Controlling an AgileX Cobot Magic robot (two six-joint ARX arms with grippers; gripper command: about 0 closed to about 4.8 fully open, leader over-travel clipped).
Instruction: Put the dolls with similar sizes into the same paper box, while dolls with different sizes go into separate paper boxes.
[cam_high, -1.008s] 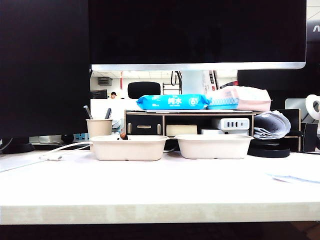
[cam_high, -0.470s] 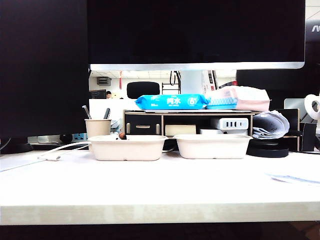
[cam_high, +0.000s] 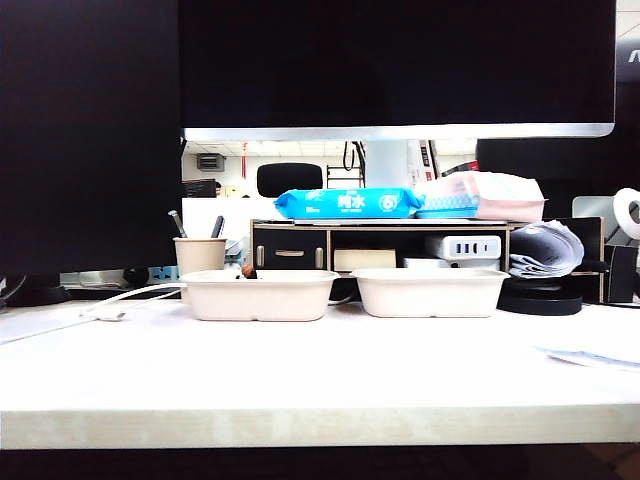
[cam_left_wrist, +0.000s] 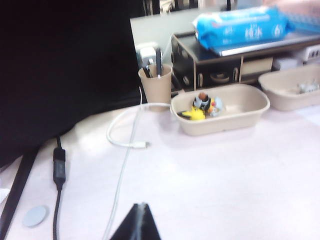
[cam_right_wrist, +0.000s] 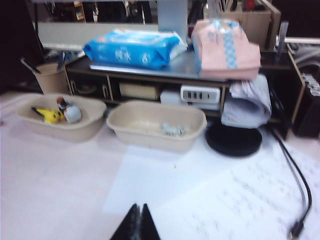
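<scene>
Two beige paper boxes stand side by side on the white worktop (cam_high: 320, 370), in front of a dark desk organiser (cam_high: 380, 245) that carries a blue wipes pack (cam_high: 347, 203) and a pink tissue pack (cam_high: 485, 197).

Taking the organiser as landmark, the left paper box (cam_high: 258, 295) sits before its drawer end, with a beige pen cup (cam_high: 200, 254) just beside it; the right paper box (cam_high: 429, 292) sits before the end that holds a white power strip (cam_high: 462, 246). The two boxes are near each other but apart.

In the left wrist view the left paper box holds the yellow figure (cam_left_wrist: 194, 114) lying at the pen-cup end, with the black-white-yellow figure (cam_left_wrist: 203, 103) upright and touching it; an orange ball tops it. In the right wrist view the right paper box holds a tiny white striped animal (cam_right_wrist: 173, 129); the black one cannot be made out.

Neither arm shows in the exterior view. The left claw (cam_left_wrist: 139, 220) hangs over bare worktop, well apart from the left paper box, pointing toward the organiser at a shallow downward slant; its fingertips are pressed together into a dark wedge, holding nothing. A white cable (cam_left_wrist: 122, 145) runs across the worktop between it and the pen cup.

The right claw (cam_right_wrist: 138, 220) hangs likewise over bare worktop, well short of the right paper box, facing the organiser, fingertips pressed together and empty. A sheet of paper (cam_right_wrist: 240, 200) lies beside it.
</scene>
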